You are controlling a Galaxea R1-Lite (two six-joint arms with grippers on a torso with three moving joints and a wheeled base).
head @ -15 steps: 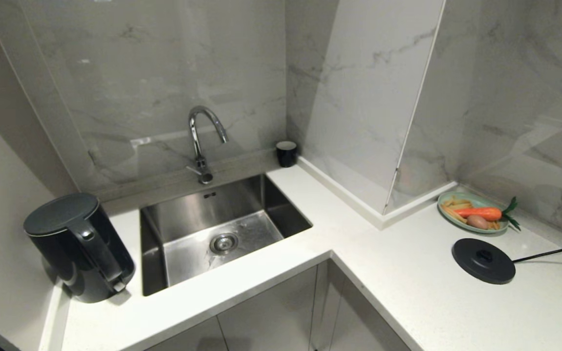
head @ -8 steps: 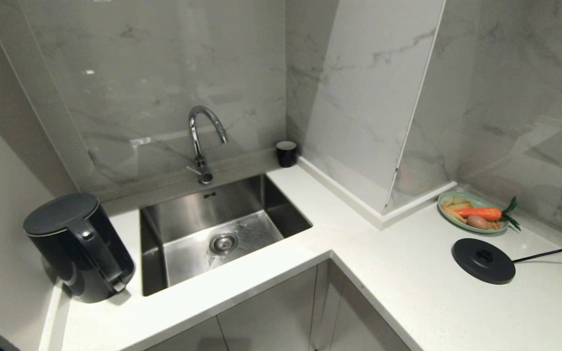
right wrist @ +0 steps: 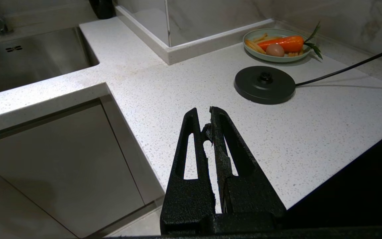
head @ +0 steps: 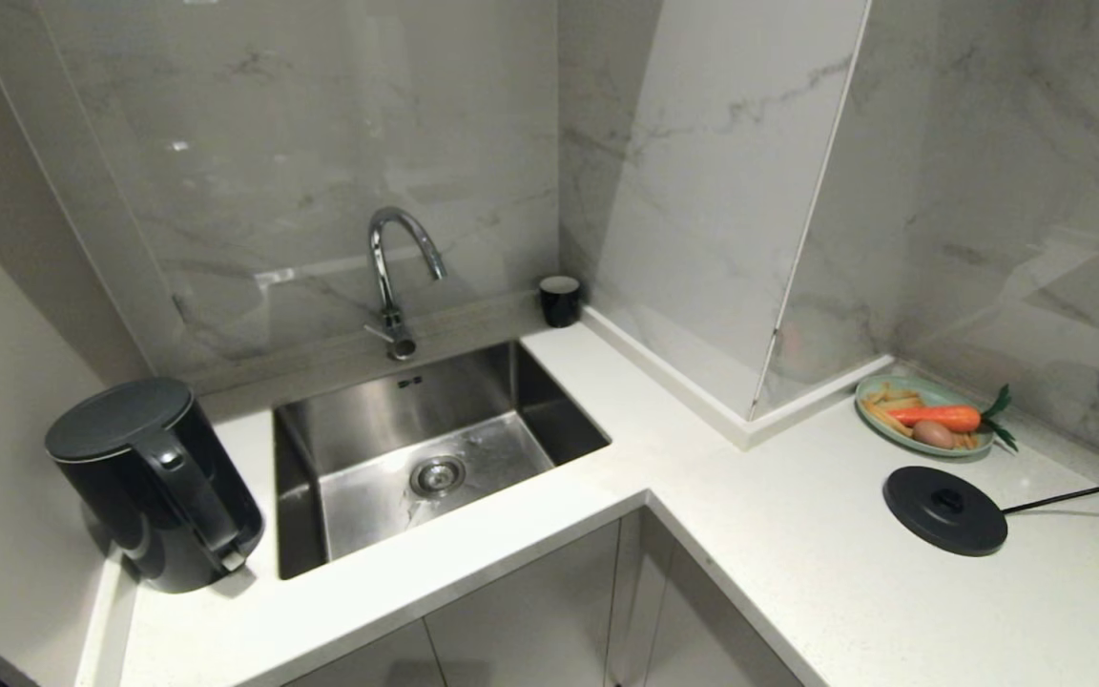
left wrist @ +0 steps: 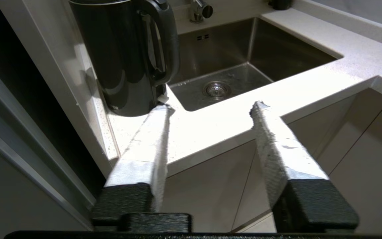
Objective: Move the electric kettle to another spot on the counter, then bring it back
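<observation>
Before us we have the white speckled L-shaped counter point(head: 798, 563) with its sunk-in steel sink point(head: 435, 458), and on it stand the kettle point(head: 154, 482) at far left, a black cup point(head: 560, 300) in the corner, a plate point(head: 926, 425) of vegetables and the corded base disc point(head: 945, 510) at right.

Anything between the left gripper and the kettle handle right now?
Nothing visible. In the left wrist view the left gripper is open and empty, short of the counter edge, with only bare worktop between it and the electric kettle. The kettle's loop handle faces the sink, unobstructed.
</observation>
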